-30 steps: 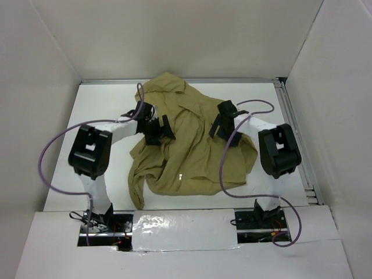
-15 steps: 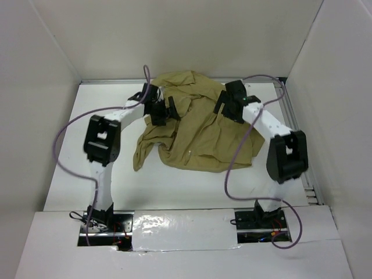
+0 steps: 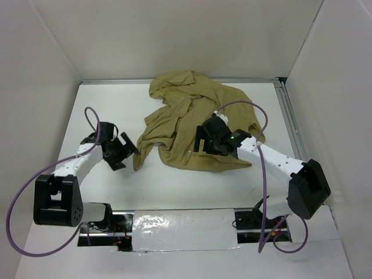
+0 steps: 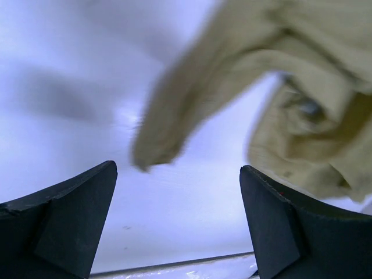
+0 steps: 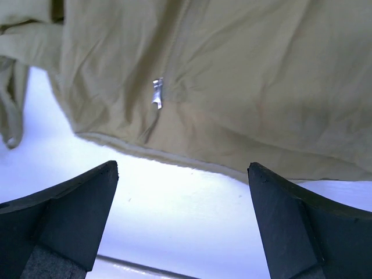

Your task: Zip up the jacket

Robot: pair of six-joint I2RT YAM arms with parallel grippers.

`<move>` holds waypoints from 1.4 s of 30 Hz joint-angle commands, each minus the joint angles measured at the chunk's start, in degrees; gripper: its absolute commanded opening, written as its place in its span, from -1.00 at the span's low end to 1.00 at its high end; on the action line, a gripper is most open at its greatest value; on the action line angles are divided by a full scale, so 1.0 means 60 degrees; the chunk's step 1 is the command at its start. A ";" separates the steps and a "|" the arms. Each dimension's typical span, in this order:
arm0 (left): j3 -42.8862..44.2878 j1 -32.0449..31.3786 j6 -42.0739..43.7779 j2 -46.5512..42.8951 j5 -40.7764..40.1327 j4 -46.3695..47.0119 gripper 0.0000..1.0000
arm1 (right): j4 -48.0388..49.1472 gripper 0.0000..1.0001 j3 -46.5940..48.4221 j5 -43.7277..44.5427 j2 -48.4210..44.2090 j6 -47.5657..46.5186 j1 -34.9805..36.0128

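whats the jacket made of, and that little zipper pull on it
The jacket looks like thin woven cloth, perhaps cotton, matte khaki: it creases softly and drapes in folds. The zipper pull looks like metal, silvery with a bright glint, though plated plastic cannot be ruled out.

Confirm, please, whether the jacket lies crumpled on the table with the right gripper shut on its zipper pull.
No: the right wrist view shows the right gripper open, the zipper pull free ahead of it. The jacket does lie crumpled on the table.

The left gripper (image 4: 177, 218) hangs wide apart over the white table (image 4: 70, 87), a blurred jacket (image 4: 302, 87) sleeve ahead
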 commanded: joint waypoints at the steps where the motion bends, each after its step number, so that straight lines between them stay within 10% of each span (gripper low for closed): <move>1: -0.0488 0.0845 -0.0681 0.0023 0.0115 -0.0288 0.99 | 0.0376 0.99 0.0071 -0.0130 -0.0539 0.0312 0.0262; 17: 0.0256 -0.0512 -0.0738 0.2834 -0.0849 0.0345 0.32 | 0.0406 0.99 0.0291 0.0118 0.0266 0.0253 0.0263; 19: 0.0782 -0.0776 -0.1016 0.3259 -0.1317 0.0008 -0.18 | 0.0406 0.99 0.0232 0.0060 0.0208 0.0297 0.0131; 20: 0.0916 -0.0908 -0.1206 0.3406 -0.1522 -0.0385 -0.97 | 0.0479 0.99 0.0145 0.0030 0.0121 0.0312 0.0087; 32: 0.4648 -0.0440 -0.1134 0.1665 -0.3808 -0.4176 -1.00 | 0.0407 0.99 -0.0763 0.0467 -0.0934 0.0253 -0.0220; 42: 0.7142 -0.6203 -0.0651 0.3418 -0.4821 -0.5879 -1.00 | -0.0662 0.99 -0.1948 0.1158 -0.2616 0.1072 -0.0367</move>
